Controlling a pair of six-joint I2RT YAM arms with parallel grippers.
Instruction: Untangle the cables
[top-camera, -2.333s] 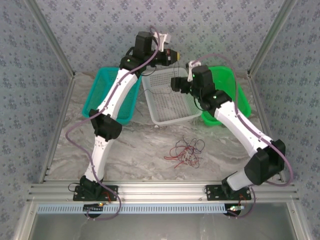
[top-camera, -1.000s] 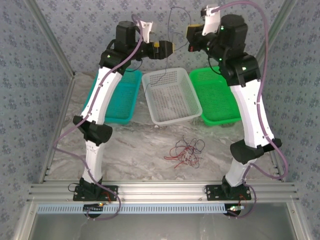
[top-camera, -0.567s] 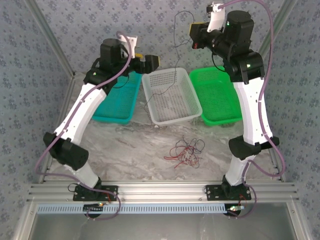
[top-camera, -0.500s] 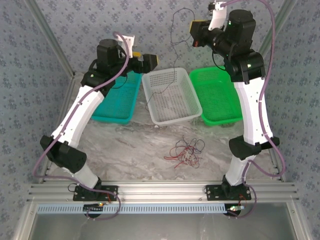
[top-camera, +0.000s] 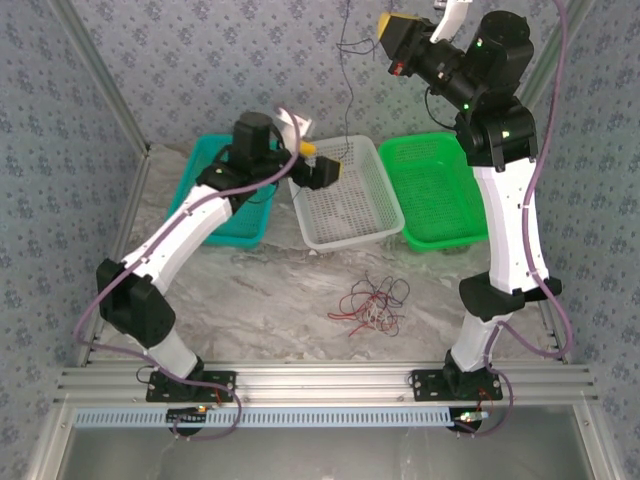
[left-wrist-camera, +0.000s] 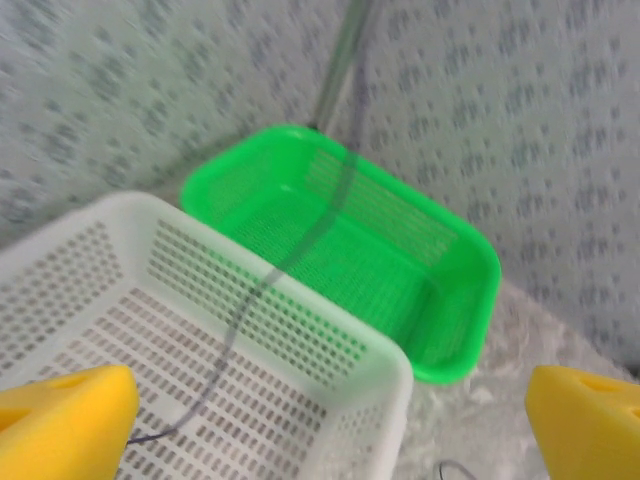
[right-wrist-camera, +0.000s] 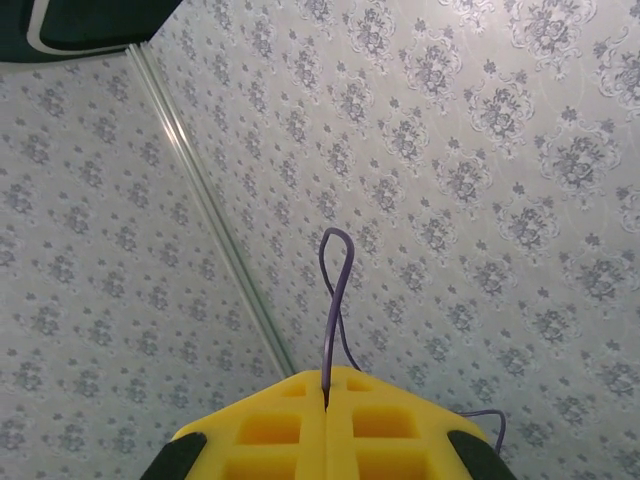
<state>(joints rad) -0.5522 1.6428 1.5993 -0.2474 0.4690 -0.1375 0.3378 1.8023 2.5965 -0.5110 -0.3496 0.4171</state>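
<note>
**One cable lifted clear, the rest heaped on the table**

A thin dark cable hangs almost straight down from high above the back of the table, and its lower end drops into the white plastic mesh basket. In the right wrist view the upper end of this cable curls into a small loop just above the yellow pads, which are pressed flat together with the wire pinched in the seam between them. The right gripper holding it is raised well above the baskets, close to the patterned wall.

The left wrist view shows the same cable crossing in front of the bright green plastic basket and running down into the white basket.

The tangle of thin red, dark and pale cables lies on the grey marbled tabletop, in front of the white basket and apart from both arms.

The left gripper hovers over the back-left part of the white basket. Its yellow fingertips stand wide apart and nothing is between them. A teal plastic basket sits to the left of the white one, and the green basket sits to its right.
</note>
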